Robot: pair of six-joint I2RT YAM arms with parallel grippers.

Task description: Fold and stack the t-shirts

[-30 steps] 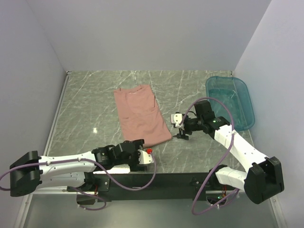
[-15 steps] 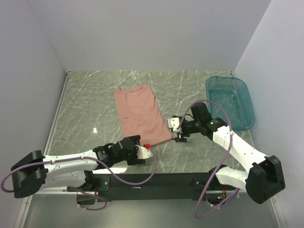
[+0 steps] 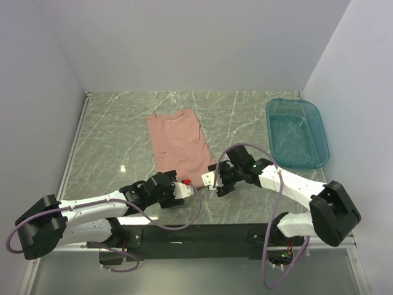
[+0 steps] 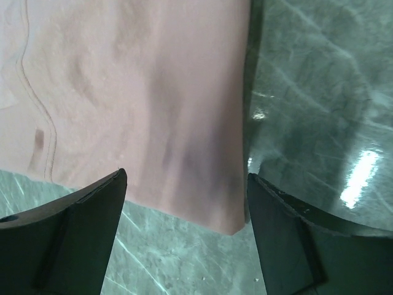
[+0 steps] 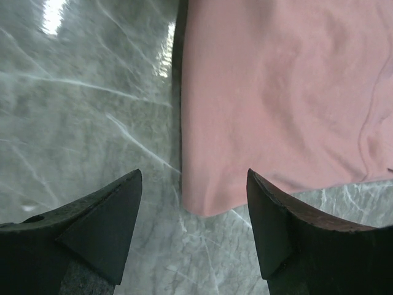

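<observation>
A dusty-pink t-shirt (image 3: 180, 146) lies flat on the marble table as a long folded strip, collar end away from the arms. My left gripper (image 3: 186, 185) is at its near hem, open; in the left wrist view (image 4: 186, 175) a near corner of the t-shirt (image 4: 153, 110) lies between the fingers, with nothing pinched. My right gripper (image 3: 212, 178) is at the near right corner, also open; in the right wrist view (image 5: 193, 173) the corner of the t-shirt (image 5: 276, 98) pokes in between the two dark fingers, apart from both.
A translucent teal tub (image 3: 298, 132) stands at the right edge of the table, beside the right wall. Grey marble table (image 3: 116, 141) stretches left of the shirt. Walls close in the left, back and right sides.
The right gripper has swung left and towards the near edge, up to the shirt's near right corner. The left gripper has moved away from the table's front edge up to the near hem.
</observation>
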